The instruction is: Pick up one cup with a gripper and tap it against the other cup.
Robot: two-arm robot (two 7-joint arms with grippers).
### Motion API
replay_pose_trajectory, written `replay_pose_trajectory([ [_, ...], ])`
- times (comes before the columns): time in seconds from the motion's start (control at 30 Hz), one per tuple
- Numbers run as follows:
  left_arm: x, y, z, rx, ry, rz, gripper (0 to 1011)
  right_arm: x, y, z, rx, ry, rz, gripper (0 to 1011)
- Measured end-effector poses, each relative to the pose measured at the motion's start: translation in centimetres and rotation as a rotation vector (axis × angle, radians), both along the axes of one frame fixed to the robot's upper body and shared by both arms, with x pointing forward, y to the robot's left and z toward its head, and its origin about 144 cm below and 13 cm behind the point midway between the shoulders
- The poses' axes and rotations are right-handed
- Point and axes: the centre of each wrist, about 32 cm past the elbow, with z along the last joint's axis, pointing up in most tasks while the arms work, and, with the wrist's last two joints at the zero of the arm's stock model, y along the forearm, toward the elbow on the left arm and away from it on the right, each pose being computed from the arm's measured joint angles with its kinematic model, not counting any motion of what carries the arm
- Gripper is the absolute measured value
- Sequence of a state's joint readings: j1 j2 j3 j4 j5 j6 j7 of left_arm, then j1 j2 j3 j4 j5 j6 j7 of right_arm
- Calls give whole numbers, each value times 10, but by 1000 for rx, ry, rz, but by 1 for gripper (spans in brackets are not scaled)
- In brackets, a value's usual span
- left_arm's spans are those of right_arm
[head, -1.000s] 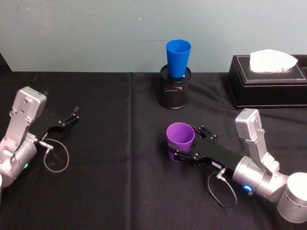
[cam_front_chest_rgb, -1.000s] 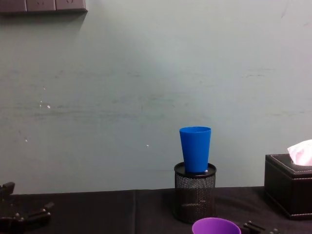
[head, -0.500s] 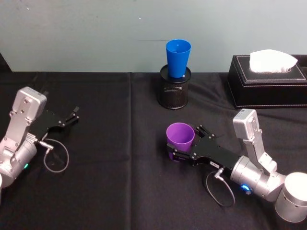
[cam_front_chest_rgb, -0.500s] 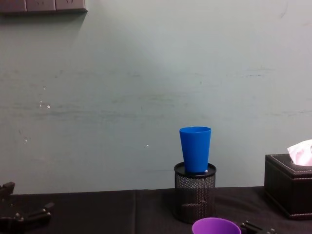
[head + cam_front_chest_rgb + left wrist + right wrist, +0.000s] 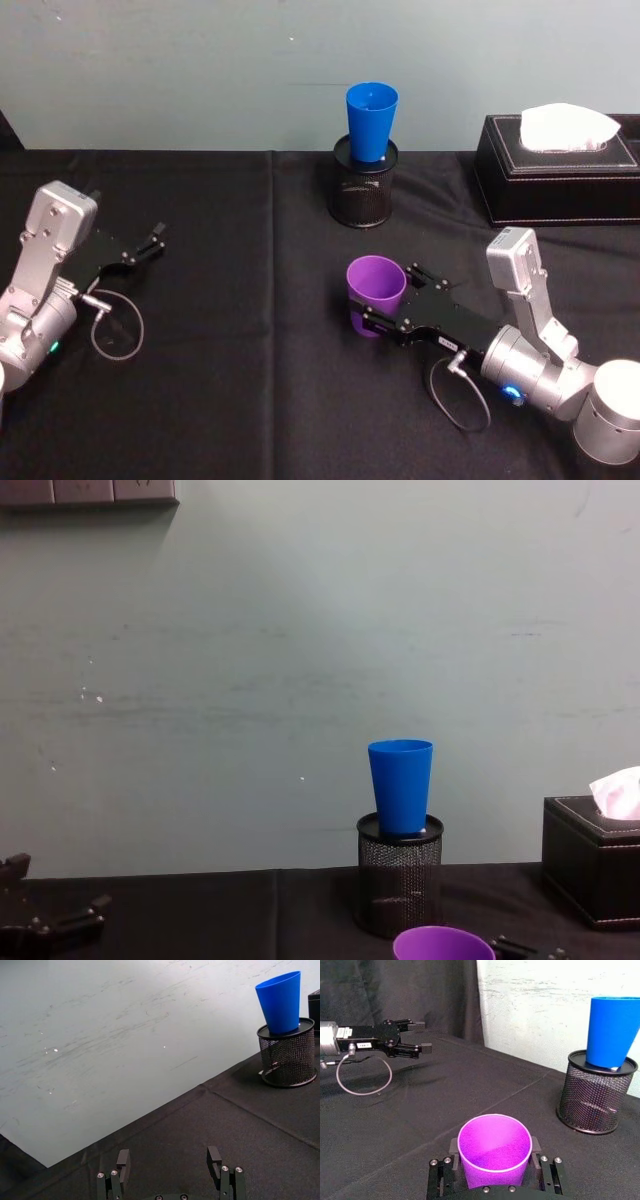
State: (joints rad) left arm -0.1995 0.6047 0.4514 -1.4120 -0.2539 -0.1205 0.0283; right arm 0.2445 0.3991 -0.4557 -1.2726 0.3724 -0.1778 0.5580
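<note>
The purple cup (image 5: 376,285) is upright in front of the pen pot (image 5: 364,195), on the robot's side of it, with open black cloth between the two and to the left. The right tool (image 5: 391,294) reaches in from the right and has its fingers closing on both sides of the purple cup. The blue cup (image 5: 372,120) sits upright on top of the pen pot. The left tool (image 5: 157,240) rests far to the left of the pot, fingers apart and holding nothing. Compared with one second ago, the purple cup and both tools are in almost the same places. The table (image 5: 250,380) is covered with black cloth. A black tissue box (image 5: 560,185) stands to the right of the pot, and a pale wall (image 5: 200,70) rises behind it.
</note>
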Motion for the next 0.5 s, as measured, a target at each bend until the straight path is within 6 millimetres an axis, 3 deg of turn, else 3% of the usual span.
replay_pose_trajectory([
  [0.5, 0, 0, 0, 0, 0, 0, 1005, 0, 0, 0, 2, 0, 0, 735],
])
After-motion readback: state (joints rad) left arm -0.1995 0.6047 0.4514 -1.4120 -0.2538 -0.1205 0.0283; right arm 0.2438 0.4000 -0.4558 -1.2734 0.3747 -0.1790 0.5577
